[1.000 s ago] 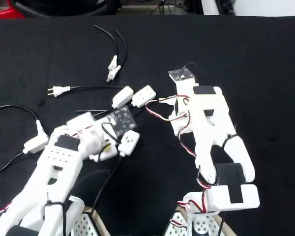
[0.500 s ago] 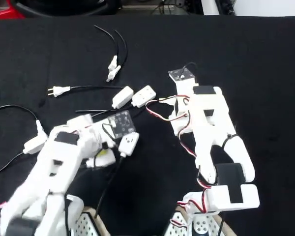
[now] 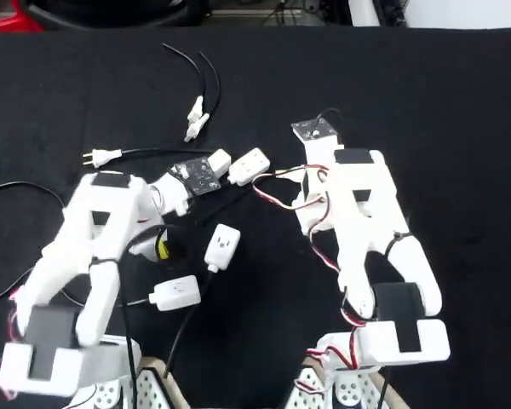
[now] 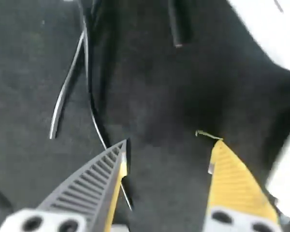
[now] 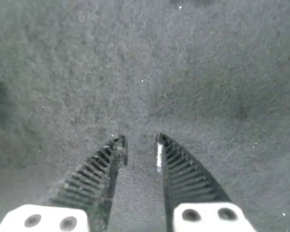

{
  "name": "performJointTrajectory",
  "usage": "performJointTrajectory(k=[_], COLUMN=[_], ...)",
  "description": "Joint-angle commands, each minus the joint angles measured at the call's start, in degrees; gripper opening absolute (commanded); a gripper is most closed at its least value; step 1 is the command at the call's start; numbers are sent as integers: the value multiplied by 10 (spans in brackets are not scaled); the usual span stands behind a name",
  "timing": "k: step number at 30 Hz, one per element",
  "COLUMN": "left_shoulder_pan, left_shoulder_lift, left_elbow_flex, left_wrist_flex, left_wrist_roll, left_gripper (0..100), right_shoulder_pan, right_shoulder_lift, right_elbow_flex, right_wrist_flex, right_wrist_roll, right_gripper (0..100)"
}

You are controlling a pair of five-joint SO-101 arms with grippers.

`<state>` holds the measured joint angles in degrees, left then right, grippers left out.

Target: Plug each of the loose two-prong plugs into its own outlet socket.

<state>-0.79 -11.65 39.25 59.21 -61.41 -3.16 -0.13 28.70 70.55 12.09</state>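
Cloth of black fabric is covering the table [image 3: 460, 102]; near its left edge a white two-prong plug [image 3: 102, 157] on a black cable is lying loose. The left gripper [image 4: 169, 145] is hanging with its jaws spread wide, grasping nothing, over thin black cables [image 4: 89, 82]. A white rectangular block [image 3: 175, 292] is lying nearer the front edge; a white outlet socket [image 3: 222, 246] is sitting just beside it; another white outlet socket [image 3: 249, 165] is resting mid-table. The right gripper [image 5: 140, 142] is hovering over bare cloth, its jaws barely parted and grasping nothing.
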Motion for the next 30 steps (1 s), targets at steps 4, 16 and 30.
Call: performJointTrajectory(k=[4, 16, 30], left_shoulder_pan=[59, 183, 239], left_shoulder_lift=[-220, -583, -454], left_elbow_flex=[77, 174, 292], left_wrist_flex=[99, 307, 117], left_wrist_roll=[6, 6, 25], left_gripper=[270, 270, 270], right_shoulder_pan=[6, 6, 6], right_shoulder_lift=[-1, -1, -1], right_elbow_flex=[-7, -7, -6], right_wrist_flex=[-6, -7, -7], right_wrist_roll=[4, 4, 4], right_gripper=[106, 106, 106])
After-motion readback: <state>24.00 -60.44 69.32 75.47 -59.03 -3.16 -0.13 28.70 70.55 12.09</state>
